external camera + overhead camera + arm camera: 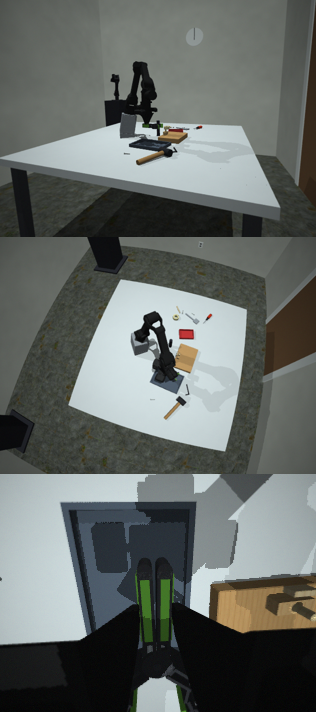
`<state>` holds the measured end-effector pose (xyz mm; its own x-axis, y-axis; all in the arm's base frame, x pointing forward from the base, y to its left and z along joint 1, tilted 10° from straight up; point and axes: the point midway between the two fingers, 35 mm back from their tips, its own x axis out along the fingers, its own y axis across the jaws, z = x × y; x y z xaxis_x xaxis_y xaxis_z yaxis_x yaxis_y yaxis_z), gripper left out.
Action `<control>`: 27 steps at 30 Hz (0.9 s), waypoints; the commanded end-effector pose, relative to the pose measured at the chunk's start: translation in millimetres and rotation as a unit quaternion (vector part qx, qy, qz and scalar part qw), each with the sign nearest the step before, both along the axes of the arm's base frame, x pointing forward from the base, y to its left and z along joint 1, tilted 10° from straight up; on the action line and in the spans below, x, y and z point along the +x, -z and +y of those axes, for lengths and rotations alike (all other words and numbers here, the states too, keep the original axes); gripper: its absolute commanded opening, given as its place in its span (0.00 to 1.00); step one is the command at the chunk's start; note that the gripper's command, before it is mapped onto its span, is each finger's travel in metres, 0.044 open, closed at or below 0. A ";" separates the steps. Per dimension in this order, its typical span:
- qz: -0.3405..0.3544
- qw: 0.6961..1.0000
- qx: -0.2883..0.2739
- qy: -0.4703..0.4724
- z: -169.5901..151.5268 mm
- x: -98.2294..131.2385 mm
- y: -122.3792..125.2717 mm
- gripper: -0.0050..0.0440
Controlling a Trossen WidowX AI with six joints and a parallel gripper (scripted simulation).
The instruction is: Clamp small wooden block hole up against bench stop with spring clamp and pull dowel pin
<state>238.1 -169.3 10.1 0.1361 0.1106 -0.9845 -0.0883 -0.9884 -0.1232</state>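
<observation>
My gripper (155,610) is shut on the spring clamp (154,591), a green and black clamp whose two arms stick out past my fingers. I hold it above the dark blue tray (134,559). In the top view the gripper (169,374) is over the tray (167,383), just beside the wooden board (187,357). The small wooden block (284,601) lies on the board (260,606) at the right edge of the wrist view, with its dowel pin (303,609) sticking out of it. From the side the clamp (151,125) hangs a little above the table, left of the block (167,131).
A hammer (175,407), an allen key (187,389) and a loose screw (152,399) lie near the tray. A red tray (186,334), a black cylinder (170,342), a tape roll (175,315) and a screwdriver (208,317) lie beyond the board. The grey base box (139,344) stands at the left.
</observation>
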 end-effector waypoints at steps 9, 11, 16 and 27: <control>-0.008 0.999 -0.008 -0.043 0.9 3.7 -3.3 0.10; -0.009 0.999 -0.010 -0.051 1.1 4.2 -3.3 0.10; -0.010 0.998 -0.011 -0.062 1.5 4.9 -3.5 0.10; -0.014 0.994 -0.018 -0.104 2.9 7.6 -3.9 0.10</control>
